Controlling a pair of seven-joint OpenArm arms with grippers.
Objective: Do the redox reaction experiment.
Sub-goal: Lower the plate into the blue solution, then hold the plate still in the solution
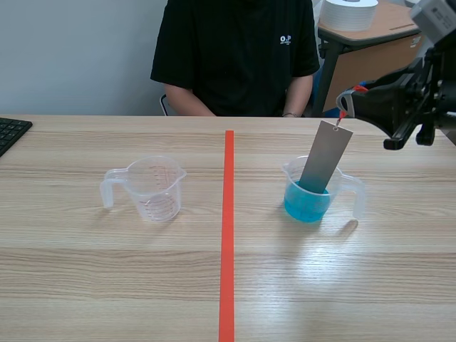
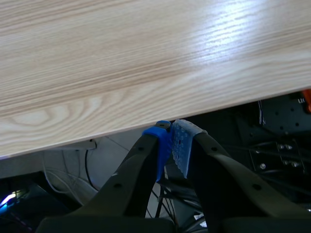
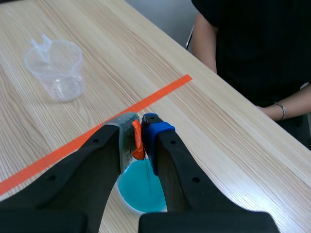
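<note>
A grey metal strip (image 1: 326, 157) hangs tilted by an orange-red tag (image 1: 343, 105) at its top. My right gripper (image 1: 347, 102) is shut on that tag (image 3: 138, 141), raised over the table's right side. The strip's lower end dips into blue liquid in a clear measuring cup (image 1: 312, 194), which lies directly under the gripper (image 3: 138, 134) in the right wrist view as a blue pool (image 3: 138, 189). An empty clear measuring cup (image 1: 149, 188) stands left of the tape line, also far ahead in the right wrist view (image 3: 54, 68). My left gripper (image 2: 171, 141) is shut on nothing, beyond the table's edge.
A person in a black shirt (image 1: 235, 53) sits across the table, forearms near the far edge (image 3: 286, 104). A black keyboard corner (image 1: 11, 132) lies at the far left. An orange-red tape line (image 1: 227, 235) divides the table.
</note>
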